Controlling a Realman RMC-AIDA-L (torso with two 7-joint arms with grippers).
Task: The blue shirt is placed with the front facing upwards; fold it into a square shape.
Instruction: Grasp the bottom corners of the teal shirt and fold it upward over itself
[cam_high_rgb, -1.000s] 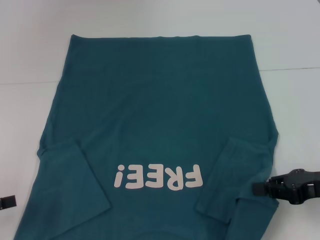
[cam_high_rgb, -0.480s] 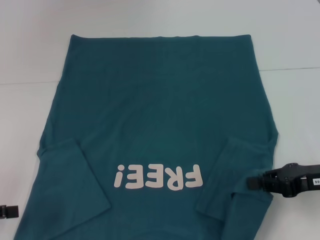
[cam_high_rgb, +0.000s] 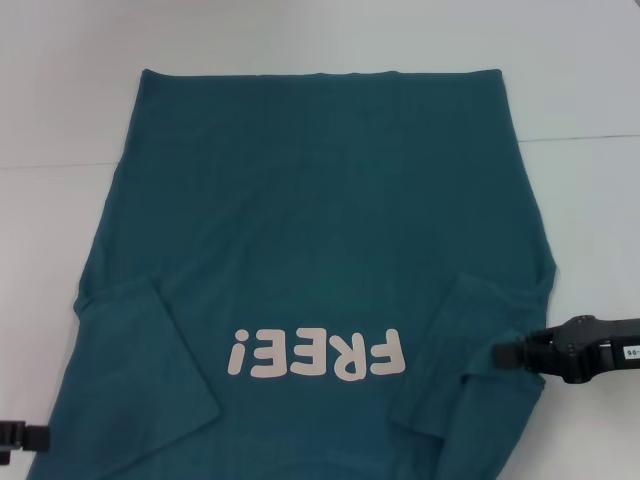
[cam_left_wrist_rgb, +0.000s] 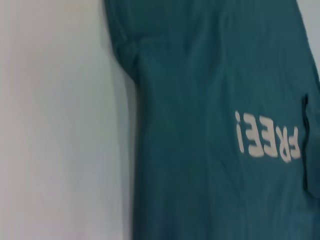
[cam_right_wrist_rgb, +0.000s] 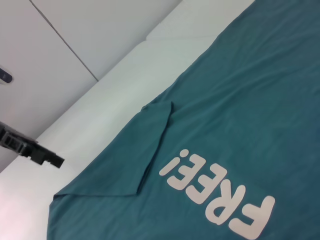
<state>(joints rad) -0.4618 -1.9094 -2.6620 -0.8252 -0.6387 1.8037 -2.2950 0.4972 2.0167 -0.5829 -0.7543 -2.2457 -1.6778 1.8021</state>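
The blue shirt (cam_high_rgb: 320, 220) lies flat on the white table, front up, hem at the far side. Its pale "FREE!" print (cam_high_rgb: 318, 355) reads upside down near me. Both short sleeves are folded in over the body, the left sleeve (cam_high_rgb: 150, 350) and the right sleeve (cam_high_rgb: 470, 340). My right gripper (cam_high_rgb: 510, 352) holds the shirt's right edge, just beside the folded right sleeve. My left gripper (cam_high_rgb: 25, 437) sits low at the near left, touching or just off the shirt's left edge. The right wrist view shows the shirt (cam_right_wrist_rgb: 240, 125), its print (cam_right_wrist_rgb: 220, 195) and the left gripper (cam_right_wrist_rgb: 35, 149) farther off.
The white table (cam_high_rgb: 580, 200) extends on both sides of the shirt and beyond the hem. A thin seam line (cam_high_rgb: 590, 137) crosses the tabletop. The left wrist view shows the shirt (cam_left_wrist_rgb: 210, 100) and bare table (cam_left_wrist_rgb: 60, 125) beside it.
The right gripper has moved away from me along the shirt's right edge, toward the folded sleeve. The left gripper has slid nearer to me and slightly toward the shirt.
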